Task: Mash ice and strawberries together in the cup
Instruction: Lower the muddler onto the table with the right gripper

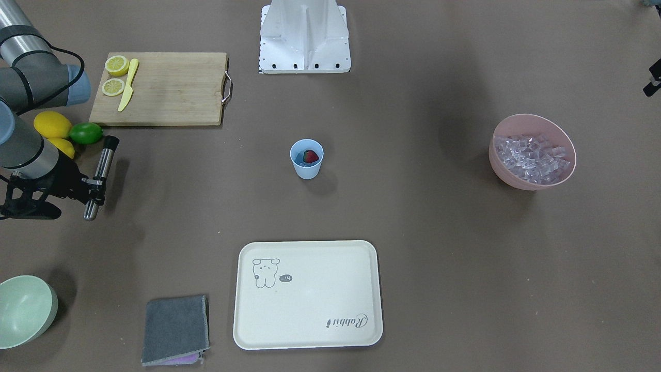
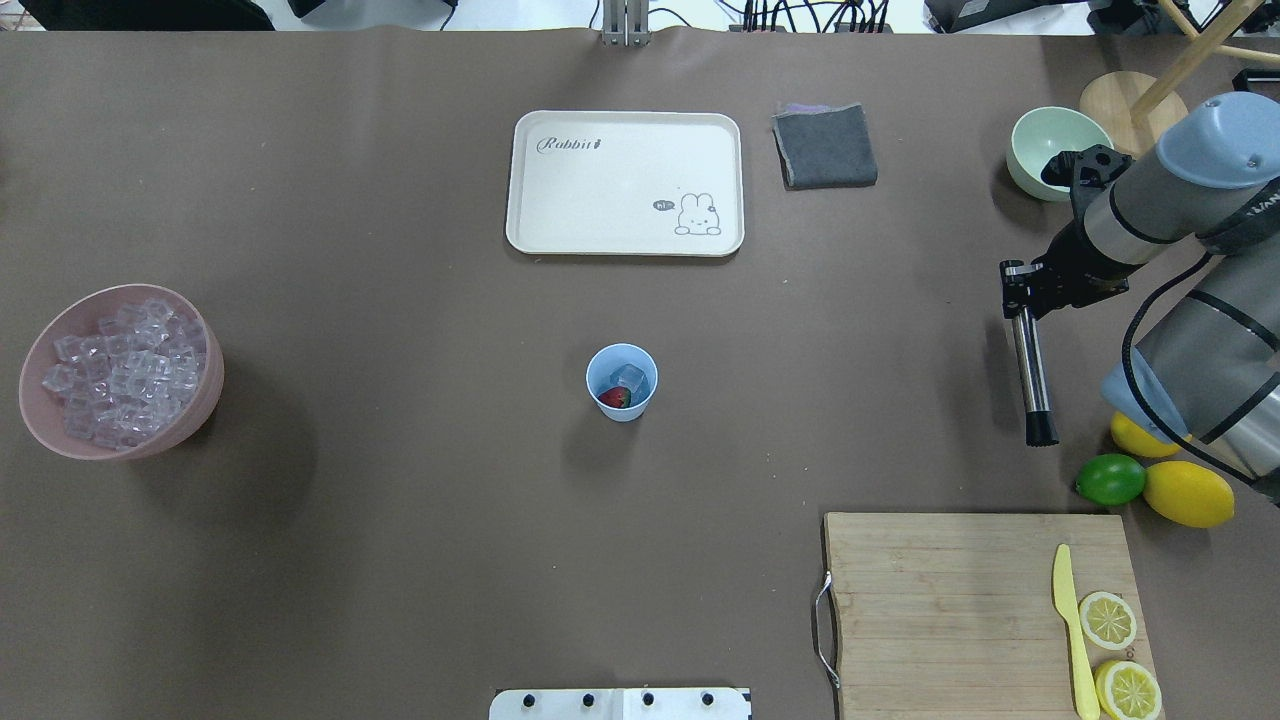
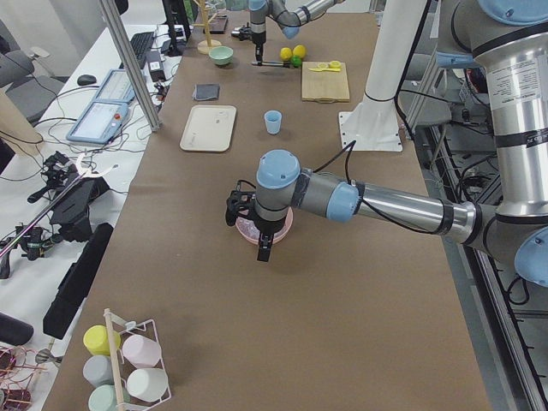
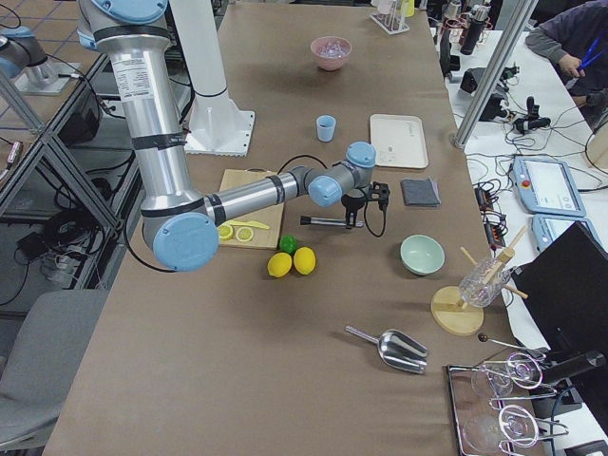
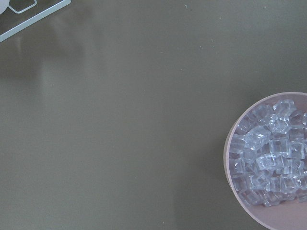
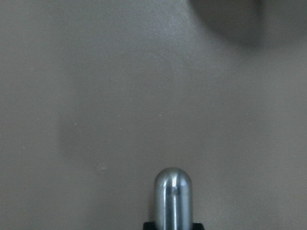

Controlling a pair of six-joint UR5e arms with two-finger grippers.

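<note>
The light-blue cup [image 2: 621,382] stands upright at the middle of the brown table [image 2: 400,560], holding a red strawberry [image 2: 614,397] and a clear ice cube [image 2: 630,376] side by side. Well apart on the robot's right, the right gripper [image 2: 1015,290] clamps a steel muddler [image 2: 1030,375] near one end, the tool held level above the table. The left gripper [image 3: 264,250] hangs off to the side of the pink bowl [image 2: 200,410] heaped with ice [image 2: 125,365]. Whether its jaws are open cannot be told.
</note>
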